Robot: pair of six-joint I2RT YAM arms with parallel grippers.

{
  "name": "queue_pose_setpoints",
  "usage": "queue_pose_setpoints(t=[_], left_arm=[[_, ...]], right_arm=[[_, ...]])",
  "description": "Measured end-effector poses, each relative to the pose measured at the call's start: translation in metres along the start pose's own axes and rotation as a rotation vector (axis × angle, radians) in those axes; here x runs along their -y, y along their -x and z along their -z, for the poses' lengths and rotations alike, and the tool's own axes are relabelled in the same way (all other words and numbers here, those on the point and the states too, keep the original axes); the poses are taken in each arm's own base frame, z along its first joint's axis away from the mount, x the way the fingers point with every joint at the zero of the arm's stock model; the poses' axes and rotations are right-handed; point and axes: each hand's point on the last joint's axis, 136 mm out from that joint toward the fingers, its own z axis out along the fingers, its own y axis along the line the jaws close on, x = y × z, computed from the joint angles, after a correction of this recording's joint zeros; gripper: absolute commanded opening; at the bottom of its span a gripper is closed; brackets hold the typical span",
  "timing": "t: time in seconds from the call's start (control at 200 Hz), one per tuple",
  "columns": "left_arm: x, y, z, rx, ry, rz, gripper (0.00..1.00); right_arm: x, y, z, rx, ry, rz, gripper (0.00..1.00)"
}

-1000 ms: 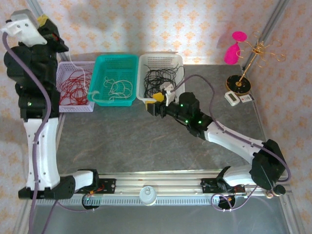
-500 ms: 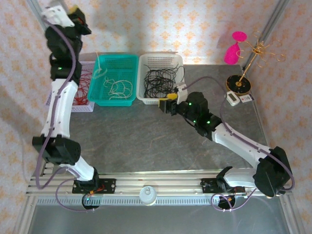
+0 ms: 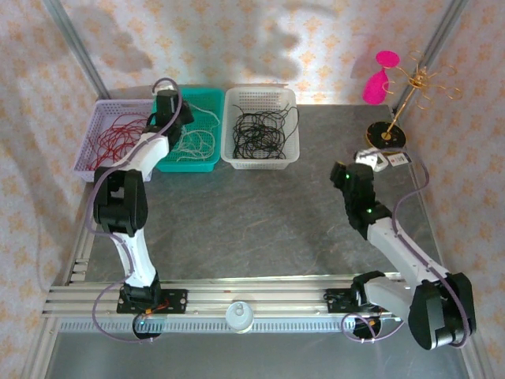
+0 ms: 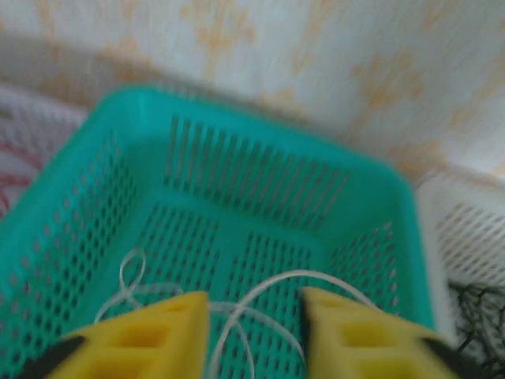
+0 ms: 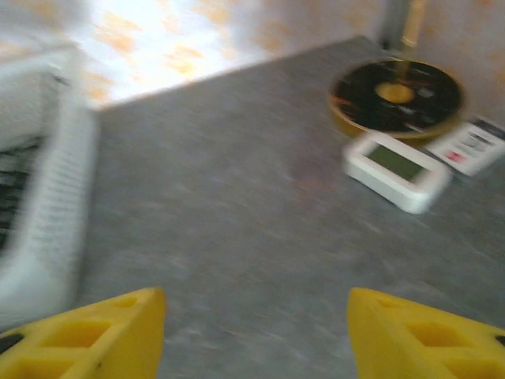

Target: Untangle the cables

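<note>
Top external: the cables sat sorted in three baskets lined up side by side along the far edge of the table (image 3: 237,221), against the wall. Red cables (image 3: 118,142) lay in the lilac basket (image 3: 85,154) on the left, sprawled loose, with the pile's long axis running near-to-far along the basket. White cables (image 3: 197,142) lay in the teal basket (image 3: 207,93) in the middle, in loose loops with no clear direction. Black cables (image 3: 260,130) lay in the white basket (image 3: 260,162) on the right, a roundish clump with no long axis I could call. My left arm reached over to the teal basket's left side. Left wrist view: my left pincer (image 4: 255,320) hung over the teal basket with its yellow fingers apart, open and gripping nothing. One white strand (image 4: 300,274) arched across the gap between them; I couldn't tell whether it touched either finger. Right wrist view, blurred: my right pincer (image 5: 256,332) was wide open with nothing between the fingers, above bare table, well apart from the baskets and pointing toward the far right corner. There stood a gold stand (image 3: 414,83) on a round black base (image 5: 394,95), with a small white device (image 5: 394,170) just beside it and a pink thing (image 3: 379,79) behind. The table top was grey, mottled and matte. The walls had pale paper with an orange motif. Aluminium posts (image 3: 75,47) stood at the far corners and a rail (image 3: 237,294) ran along the near edge.
</note>
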Motion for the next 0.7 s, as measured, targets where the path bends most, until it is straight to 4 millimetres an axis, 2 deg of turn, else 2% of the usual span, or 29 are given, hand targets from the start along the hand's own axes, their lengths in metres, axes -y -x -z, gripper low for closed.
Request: queue_pose_setpoints(t=[0.065,0.12,0.19,0.245,0.39,0.476,0.536,0.601,0.626,0.696], left_arm=[[-0.004,-0.018,0.001,-0.055,0.039,-0.02,0.61],[-0.008,-0.023,0.006,-0.078,0.066,-0.032,0.66],[-0.014,-0.02,0.017,-0.091,0.093,-0.052,0.68],[-0.016,-0.013,0.03,-0.089,0.107,-0.067,0.68],[-0.018,0.025,0.083,-0.016,0.105,-0.074,0.66],[-0.023,0.028,0.126,0.035,0.066,-0.06,0.66],[-0.032,0.017,0.155,0.072,0.04,-0.049,0.7],[-0.049,-0.01,0.18,0.094,0.029,-0.037,0.71],[-0.055,-0.022,0.185,0.092,0.032,-0.037,0.71],[-0.077,-0.059,0.196,0.093,0.056,-0.039,0.8]], right_arm=[[0.025,-0.025,-0.005,-0.003,-0.067,0.025,0.69],[0.041,-0.043,-0.007,-0.004,-0.105,0.047,0.72],[0.055,-0.056,-0.008,0.009,-0.129,0.055,0.73],[0.062,-0.058,-0.009,0.034,-0.135,0.048,0.73],[0.065,-0.051,-0.014,0.11,-0.089,0.015,0.75],[0.061,-0.053,-0.018,0.13,-0.033,0.003,0.76],[0.056,-0.052,-0.021,0.142,0.005,-0.001,0.77],[0.048,-0.047,-0.025,0.17,0.059,-0.006,0.78],[0.045,-0.044,-0.026,0.183,0.08,-0.008,0.78],[0.039,-0.042,-0.032,0.2,0.116,-0.008,0.79]])
